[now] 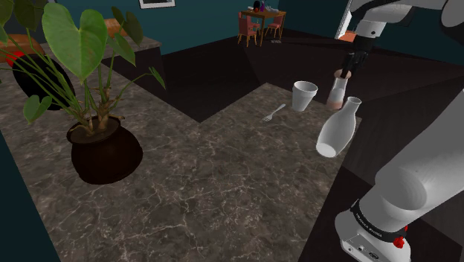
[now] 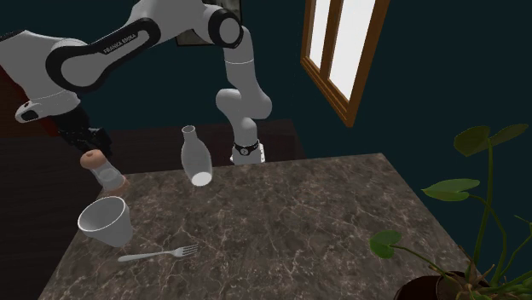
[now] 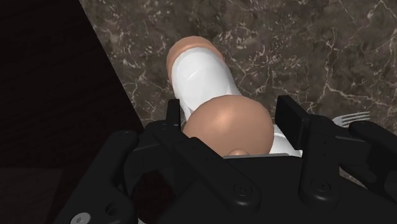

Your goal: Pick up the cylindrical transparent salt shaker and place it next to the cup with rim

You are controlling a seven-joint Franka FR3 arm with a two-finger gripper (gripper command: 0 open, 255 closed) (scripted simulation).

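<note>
On my dark marbled stone desk (image 1: 208, 193), in a teal-walled room with a wood-framed window (image 2: 341, 43), the white rimmed cup (image 1: 303, 95) stands upright, its inside plain white. At its 3 o'clock in the shoulder view, the black gripper (image 1: 344, 72) pinches the white cylindrical salt shaker with tan ends (image 1: 337, 91) near the desk edge. The shaker's long axis is tilted, top toward 1 o'clock. A white narrow-necked bottle (image 1: 337, 130) stands at the shaker's 6 o'clock.

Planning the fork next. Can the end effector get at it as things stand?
Probably not yet: the end effector is clasping the tilted salt shaker. The fork itself lies uncovered on the counter beside the cup.
</note>
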